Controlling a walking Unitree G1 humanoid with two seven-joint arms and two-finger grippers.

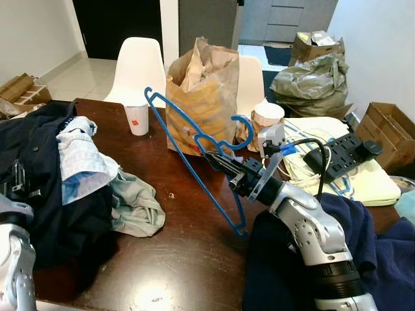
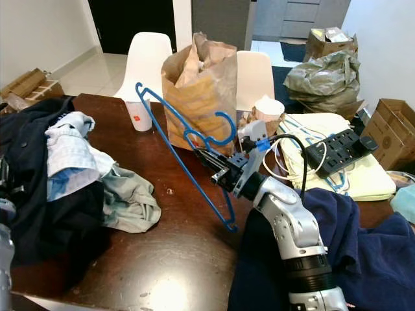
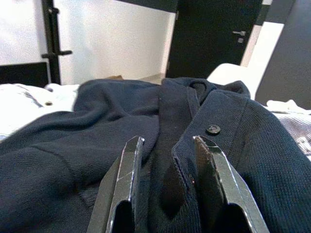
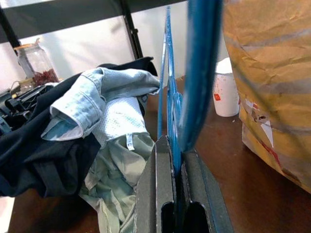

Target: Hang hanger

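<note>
While the dark wooden counter (image 1: 188, 259) is cluttered, the big stuff is a heap of clothes (image 1: 71, 175) on the robot's left and a crumpled brown paper bag (image 1: 201, 97) toward the back. Then there's the blue plastic hanger (image 1: 188, 162), held up off the counter just in front of the bag, tilted. The right gripper (image 1: 217, 160) is pinching it near the hook. The left gripper (image 3: 167, 184) has its fingers spread over a navy polo shirt (image 3: 97, 145). Small white paper cup (image 1: 137, 118) sits beside the bag.

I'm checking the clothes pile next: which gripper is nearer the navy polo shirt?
Left. The left gripper sits right at the navy polo shirt, fingers open at its placket. The right gripper is across the table, holding the blue hanger.
</note>
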